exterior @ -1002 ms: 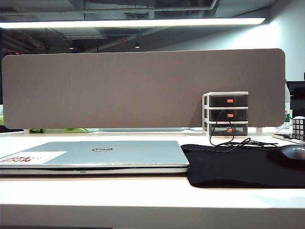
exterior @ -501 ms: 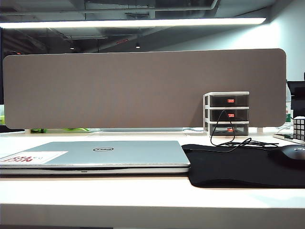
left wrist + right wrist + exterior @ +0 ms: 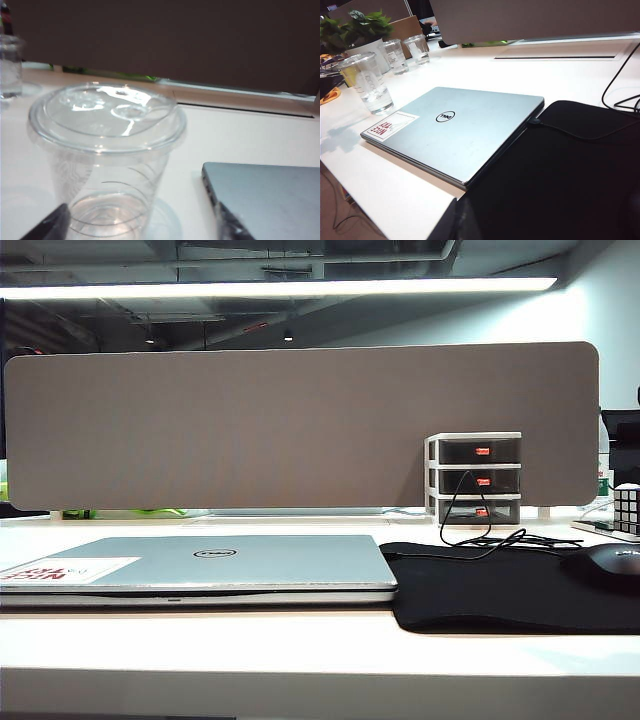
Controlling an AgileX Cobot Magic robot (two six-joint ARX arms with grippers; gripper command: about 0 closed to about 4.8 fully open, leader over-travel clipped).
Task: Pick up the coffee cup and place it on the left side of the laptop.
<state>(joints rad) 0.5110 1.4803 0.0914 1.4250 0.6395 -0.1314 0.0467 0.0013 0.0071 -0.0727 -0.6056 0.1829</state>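
Coffee cup point(image 3: 106, 160) upright on table point(image 3: 240, 135), left of laptop point(image 3: 270, 195). Left gripper point(image 3: 140, 235) near cup, fingers spread (no contact visible). Right gripper point(image 3: 460, 222) near mouse pad point(image 3: 560, 175); fingers closed.

closed laptop point(image 3: 215, 565), mouse pad point(image 3: 500, 590), mouse point(image 3: 615, 562)

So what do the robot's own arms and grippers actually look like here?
Very little shows. In the left wrist view, only two dark, matte black fingertips of the left gripper poke in, with blunt angled ends. In the right wrist view, the right gripper appears as one black, smooth-edged piece. No cables, markings or arm segments are visible, and the exterior view shows neither arm.
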